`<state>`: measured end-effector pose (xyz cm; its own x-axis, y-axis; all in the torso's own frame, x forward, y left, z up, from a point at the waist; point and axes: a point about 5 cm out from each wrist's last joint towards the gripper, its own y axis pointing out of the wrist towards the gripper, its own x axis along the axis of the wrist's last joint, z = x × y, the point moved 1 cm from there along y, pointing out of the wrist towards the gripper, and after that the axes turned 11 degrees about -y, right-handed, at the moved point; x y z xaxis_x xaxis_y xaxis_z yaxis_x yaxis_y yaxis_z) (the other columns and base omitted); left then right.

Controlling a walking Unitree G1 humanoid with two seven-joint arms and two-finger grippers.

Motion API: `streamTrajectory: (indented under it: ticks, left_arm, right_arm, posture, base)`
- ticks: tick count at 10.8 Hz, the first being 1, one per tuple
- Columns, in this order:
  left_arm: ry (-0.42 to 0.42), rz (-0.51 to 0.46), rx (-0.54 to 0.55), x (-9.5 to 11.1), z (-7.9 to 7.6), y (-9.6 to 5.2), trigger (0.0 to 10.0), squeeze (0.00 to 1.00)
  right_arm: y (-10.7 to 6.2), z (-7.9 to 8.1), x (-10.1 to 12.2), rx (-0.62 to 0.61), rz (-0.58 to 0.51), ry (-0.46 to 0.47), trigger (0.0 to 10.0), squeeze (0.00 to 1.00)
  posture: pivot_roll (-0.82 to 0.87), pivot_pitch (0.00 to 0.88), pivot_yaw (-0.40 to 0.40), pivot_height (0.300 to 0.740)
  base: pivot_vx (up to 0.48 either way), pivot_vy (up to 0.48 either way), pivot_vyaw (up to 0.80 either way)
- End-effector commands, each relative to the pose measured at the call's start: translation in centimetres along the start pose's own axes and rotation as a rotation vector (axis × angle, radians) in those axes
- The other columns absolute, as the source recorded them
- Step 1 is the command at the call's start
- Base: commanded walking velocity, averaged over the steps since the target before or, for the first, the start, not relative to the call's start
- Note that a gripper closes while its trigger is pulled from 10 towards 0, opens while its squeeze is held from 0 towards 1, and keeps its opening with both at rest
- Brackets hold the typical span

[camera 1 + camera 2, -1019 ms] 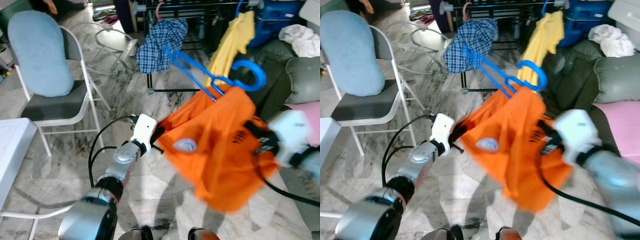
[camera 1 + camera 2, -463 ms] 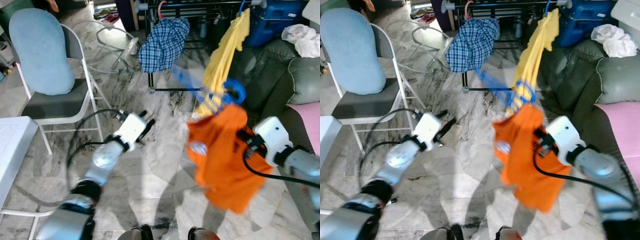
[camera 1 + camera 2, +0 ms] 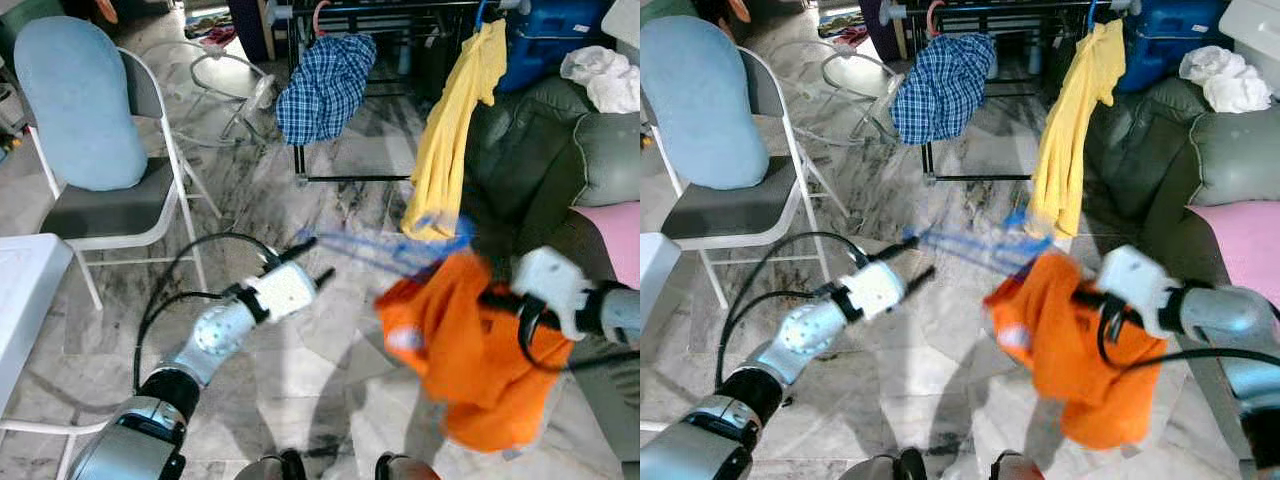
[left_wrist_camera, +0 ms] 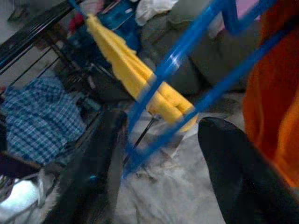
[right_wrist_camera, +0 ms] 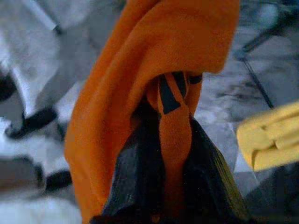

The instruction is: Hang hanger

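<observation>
Your right end effector [image 5: 163, 186] is closed on a fold of the orange shirt [image 3: 470, 360], which hangs at about 4 o'clock in the head view, above the marble floor [image 3: 330, 200]. The blue hanger [image 3: 385, 250] is blurred; it runs from the top of the orange shirt toward 9 o'clock, to the tip of your left end effector [image 3: 312, 262]. In the left wrist view the two black fingers [image 4: 224, 163] stand wide apart, and the end of the blue hanger lies between them, close to one finger; you cannot tell if it touches. The black clothes rack [image 3: 380, 15] is at 12 o'clock, well apart from the hanger, with a checked blue shirt [image 3: 325, 85] and a yellow shirt [image 3: 450, 140] on it. A folding chair [image 3: 110, 170] with a light blue cushion [image 3: 75, 100] stands at 10 o'clock. A dark green sofa [image 3: 560, 140] is at 2 o'clock, with a white cloth [image 3: 600, 75] on top.
</observation>
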<state>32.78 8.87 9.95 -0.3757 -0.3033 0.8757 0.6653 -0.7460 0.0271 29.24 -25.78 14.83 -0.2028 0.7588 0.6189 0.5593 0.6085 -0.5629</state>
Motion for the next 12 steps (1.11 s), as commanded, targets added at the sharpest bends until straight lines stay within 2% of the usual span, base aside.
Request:
streamTrajectory:
  ticks: [1,3,4,6,7,8,9,12]
  left_arm:
    - [0.025,0.001,-0.024,0.0,0.0,-0.1,10.0,1.0]
    - [0.061,-0.012,-0.072,0.3,-0.2,0.1,10.0,1.0]
    - [0.067,-0.007,-0.084,0.2,-0.2,0.0,10.0,1.0]
    - [0.07,0.052,-0.205,-0.5,-0.7,-0.2,10.0,1.0]
    - [0.041,0.063,-0.215,-0.5,-0.4,-0.2,10.0,0.99]
    - [0.0,0.08,-0.287,-0.4,-0.4,0.1,0.0,0.0]
    - [-0.007,0.102,-0.335,-0.3,-0.2,0.3,0.0,0.0]
    - [-0.038,0.178,-0.39,-0.4,0.3,1.0,0.0,0.0]
  right_arm:
    - [0.0,-0.2,0.7,0.068,-0.004,-0.078,10.0,0.0]
    - [0.7,-0.4,1.6,0.171,-0.028,-0.18,10.0,0.0]
    - [0.9,-0.4,1.7,0.189,-0.023,-0.217,10.0,0.0]
    - [1.2,-0.8,1.9,0.187,-0.033,-0.289,10.0,0.0]
    - [1.2,-0.9,1.9,0.186,-0.027,-0.316,10.0,0.0]
    - [1.2,-1.2,1.9,0.157,-0.017,-0.352,10.0,0.0]
    - [1.4,-1.9,2.0,0.105,-0.01,-0.411,10.0,0.0]
    - [1.7,-2.1,2.3,0.064,-0.016,-0.462,10.0,0.0]
  posture:
    - [-0.2,0.181,0.105,0.74]
    - [-0.19,0.177,0.112,0.74]
    - [-0.19,0.177,0.112,0.74]
    - [-0.18,0.177,0.113,0.74]
    - [-0.18,0.177,0.113,0.74]
    - [-0.19,0.178,0.114,0.74]
    - [-0.19,0.18,0.116,0.74]
    - [-0.2,0.184,0.127,0.74]
  base:
    - [0.0,0.0,0.0]
    - [0.0,0.0,0.0]
    - [0.0,0.0,0.0]
    - [0.0,0.0,0.0]
    - [0.0,0.0,0.0]
    - [0.0,0.0,0.0]
    - [0.0,0.0,0.0]
    - [0.0,0.0,0.0]
